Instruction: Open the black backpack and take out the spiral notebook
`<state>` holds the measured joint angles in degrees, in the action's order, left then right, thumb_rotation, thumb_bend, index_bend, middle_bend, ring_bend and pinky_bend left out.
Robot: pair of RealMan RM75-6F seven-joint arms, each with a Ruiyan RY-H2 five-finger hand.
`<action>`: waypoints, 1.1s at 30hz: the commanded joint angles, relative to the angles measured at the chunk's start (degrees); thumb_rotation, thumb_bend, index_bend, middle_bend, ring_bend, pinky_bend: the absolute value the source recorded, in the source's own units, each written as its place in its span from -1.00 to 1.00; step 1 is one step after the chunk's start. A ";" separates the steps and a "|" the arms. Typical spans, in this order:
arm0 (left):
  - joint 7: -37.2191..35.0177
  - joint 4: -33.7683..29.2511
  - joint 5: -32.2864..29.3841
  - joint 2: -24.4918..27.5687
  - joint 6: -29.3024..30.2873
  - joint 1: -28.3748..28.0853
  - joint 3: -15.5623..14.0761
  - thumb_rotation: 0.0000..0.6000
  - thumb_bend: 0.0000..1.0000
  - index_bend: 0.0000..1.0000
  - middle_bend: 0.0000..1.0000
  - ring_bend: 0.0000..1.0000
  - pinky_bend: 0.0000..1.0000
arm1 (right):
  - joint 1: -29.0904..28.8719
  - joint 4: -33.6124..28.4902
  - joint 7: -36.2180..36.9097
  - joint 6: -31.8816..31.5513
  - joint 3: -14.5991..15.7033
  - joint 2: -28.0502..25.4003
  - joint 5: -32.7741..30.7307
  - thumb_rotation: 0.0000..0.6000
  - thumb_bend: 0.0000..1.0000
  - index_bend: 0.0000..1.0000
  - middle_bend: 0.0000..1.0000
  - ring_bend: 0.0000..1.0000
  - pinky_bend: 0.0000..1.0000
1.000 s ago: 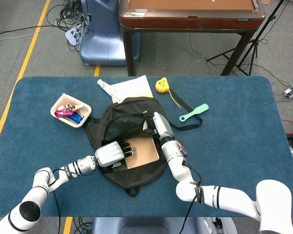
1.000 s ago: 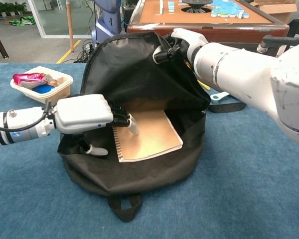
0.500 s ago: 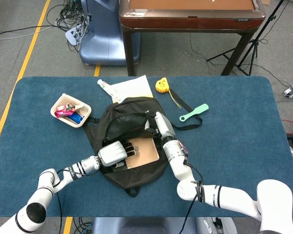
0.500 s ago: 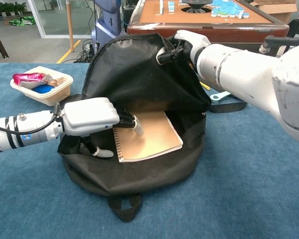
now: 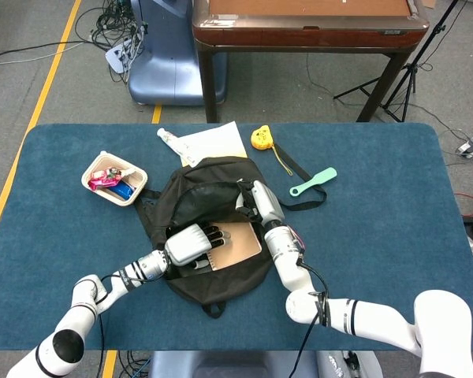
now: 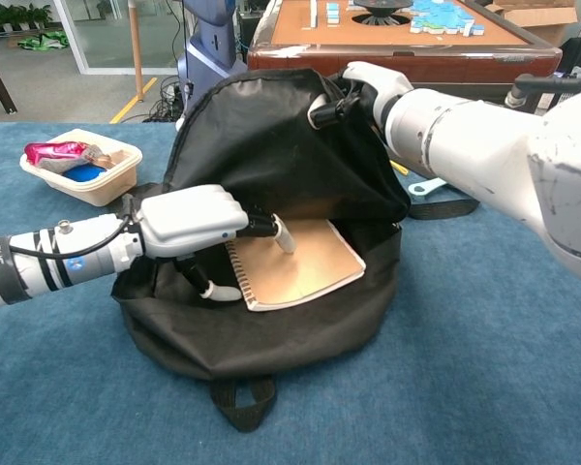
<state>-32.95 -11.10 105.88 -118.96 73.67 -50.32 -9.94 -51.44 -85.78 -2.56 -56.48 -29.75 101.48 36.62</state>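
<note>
The black backpack (image 5: 191,206) (image 6: 271,155) lies open in the middle of the blue table. My right hand (image 5: 262,203) (image 6: 363,85) grips its top flap by the zipper edge and holds it up. Inside lies the tan spiral notebook (image 5: 241,240) (image 6: 305,266), tilted, with its spiral edge to the left. My left hand (image 5: 191,245) (image 6: 194,219) reaches into the opening. Its fingers (image 6: 281,232) press on the cover, the thumb sits against the spiral edge, and it pushes the notebook without gripping it yet.
A cream tray (image 5: 94,185) (image 6: 116,179) with snack packets sits at the left. Behind the backpack lie a sheet of paper (image 5: 217,142), a yellow tape measure (image 5: 259,138) and a green brush (image 5: 314,182). A wooden table (image 5: 307,24) stands beyond the blue one.
My left hand has moved right, deeper into the bag, and the notebook has shifted right and turned with it. The right hand still holds the flap up.
</note>
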 commanded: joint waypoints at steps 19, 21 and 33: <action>-1.05 0.78 -2.11 -1.31 -1.92 -0.68 -0.77 1.00 -0.04 -0.34 -0.46 -0.42 -0.34 | 0.24 -0.12 0.28 -0.05 -0.29 -0.90 -0.46 1.00 0.82 0.17 -0.26 -0.44 -0.53; -1.82 0.53 -2.32 -1.33 -1.54 -0.72 -0.74 1.00 0.01 -0.28 -0.38 -0.37 -0.34 | 0.19 -0.06 0.24 0.00 -0.31 -0.97 -0.60 1.00 0.82 0.17 -0.26 -0.44 -0.53; -11.25 -2.60 -3.74 0.47 6.74 1.14 0.18 1.00 0.08 0.14 0.22 -0.01 -0.27 | -0.07 0.72 0.42 0.08 -1.32 -1.46 -2.25 1.00 0.82 0.17 -0.26 -0.44 -0.53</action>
<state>-42.89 -12.89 102.55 -119.00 78.68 -49.79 -10.14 -51.48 -85.10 -2.15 -56.43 -31.08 100.02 34.41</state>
